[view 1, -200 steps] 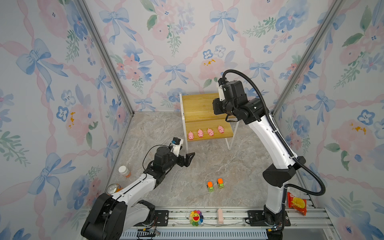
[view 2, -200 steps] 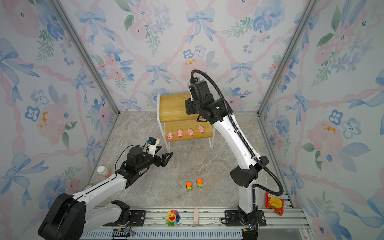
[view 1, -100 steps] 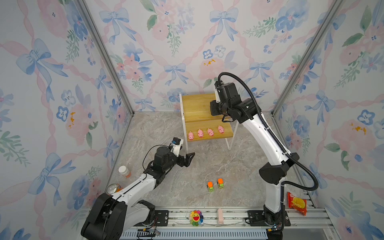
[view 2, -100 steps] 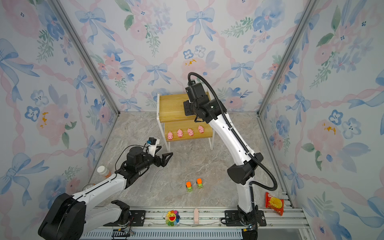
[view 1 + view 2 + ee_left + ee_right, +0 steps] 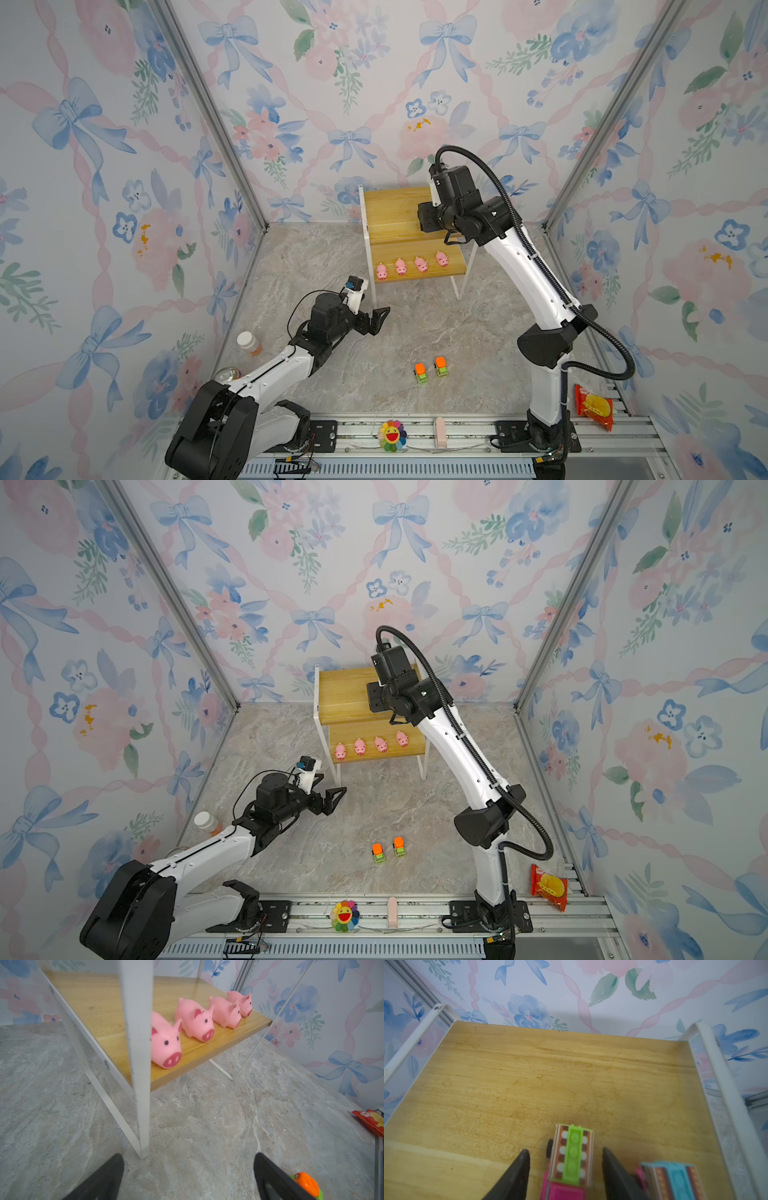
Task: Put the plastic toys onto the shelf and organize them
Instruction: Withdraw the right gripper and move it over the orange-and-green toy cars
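The shelf [image 5: 390, 212] [image 5: 340, 696] stands at the back. Several pink pigs [image 5: 401, 266] [image 5: 166, 1043] line its lower board. On the top board rests a pink truck with a green top [image 5: 572, 1155], and my right gripper [image 5: 565, 1151] is open around it, with a gap on each side. A second pink truck with a blue top [image 5: 675, 1180] sits beside it. In both top views the right wrist hides these trucks. Two orange-topped green trucks [image 5: 420, 372] [image 5: 441, 366] [image 5: 377, 852] stand on the floor. My left gripper [image 5: 379, 320] [image 5: 189, 1159] is open and empty, low by the shelf's front left leg.
A white-capped orange bottle [image 5: 248, 343] and a can [image 5: 226, 374] stand by the left wall. A rainbow flower plush [image 5: 392, 435] and a small pink piece [image 5: 439, 432] lie on the front rail. A red snack bag [image 5: 594, 407] lies at the right.
The right arm has shifted a little left over the top board and its elbow has moved. The left arm has not moved.
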Tool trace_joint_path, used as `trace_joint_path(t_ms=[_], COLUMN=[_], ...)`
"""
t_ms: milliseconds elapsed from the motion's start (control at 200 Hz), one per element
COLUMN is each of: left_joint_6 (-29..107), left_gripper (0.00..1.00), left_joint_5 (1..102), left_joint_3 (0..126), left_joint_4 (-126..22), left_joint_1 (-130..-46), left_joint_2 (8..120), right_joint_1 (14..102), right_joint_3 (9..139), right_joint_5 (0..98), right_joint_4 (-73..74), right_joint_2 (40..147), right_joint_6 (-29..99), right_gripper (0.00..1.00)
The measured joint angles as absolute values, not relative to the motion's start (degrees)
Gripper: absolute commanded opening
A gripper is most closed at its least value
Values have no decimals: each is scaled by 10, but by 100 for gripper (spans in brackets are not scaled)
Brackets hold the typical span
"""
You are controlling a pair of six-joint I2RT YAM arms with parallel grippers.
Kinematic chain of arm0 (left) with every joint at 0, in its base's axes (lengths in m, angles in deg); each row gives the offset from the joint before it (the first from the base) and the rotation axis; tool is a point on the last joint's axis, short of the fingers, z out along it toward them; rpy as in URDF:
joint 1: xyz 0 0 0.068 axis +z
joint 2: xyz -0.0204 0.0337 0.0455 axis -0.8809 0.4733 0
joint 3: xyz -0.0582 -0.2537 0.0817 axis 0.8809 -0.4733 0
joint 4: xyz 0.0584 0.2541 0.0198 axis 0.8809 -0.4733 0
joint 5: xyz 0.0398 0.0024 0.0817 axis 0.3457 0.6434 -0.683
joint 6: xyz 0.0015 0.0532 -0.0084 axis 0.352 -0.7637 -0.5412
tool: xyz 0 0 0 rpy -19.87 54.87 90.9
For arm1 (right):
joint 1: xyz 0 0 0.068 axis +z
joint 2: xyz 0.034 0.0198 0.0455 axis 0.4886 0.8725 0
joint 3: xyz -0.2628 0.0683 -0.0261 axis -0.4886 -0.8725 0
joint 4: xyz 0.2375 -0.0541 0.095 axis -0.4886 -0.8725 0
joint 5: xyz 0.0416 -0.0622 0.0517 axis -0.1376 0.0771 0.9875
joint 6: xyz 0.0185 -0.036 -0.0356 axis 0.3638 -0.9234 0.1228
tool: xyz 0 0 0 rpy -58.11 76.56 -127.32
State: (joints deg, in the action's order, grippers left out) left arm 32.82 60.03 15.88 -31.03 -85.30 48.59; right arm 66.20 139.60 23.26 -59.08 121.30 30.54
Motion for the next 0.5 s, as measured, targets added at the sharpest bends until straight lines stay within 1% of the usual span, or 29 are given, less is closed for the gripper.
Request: trace_joint_path(t_ms=[185,300,380,500], left_joint_6=[327,327,327,327], left_gripper=[98,98,98,98], left_joint_5=[600,600,600,596], left_joint_3=[159,159,159,159], left_joint_4=[-310,-310,-310,-311], left_joint_1=[-853,-853,-853,-852], left_joint_2=[486,486,487,489], right_joint_1=[664,677,702,750], right_joint_3=[1396,1383,1318,1135], right_joint_5=[235,226,216,219], right_joint_4=[-593,-599,-588,-534], right_joint_2=[1210,1183,1123,974], right_joint_6=[296,282,272,270], right_gripper=[69,71,71,71])
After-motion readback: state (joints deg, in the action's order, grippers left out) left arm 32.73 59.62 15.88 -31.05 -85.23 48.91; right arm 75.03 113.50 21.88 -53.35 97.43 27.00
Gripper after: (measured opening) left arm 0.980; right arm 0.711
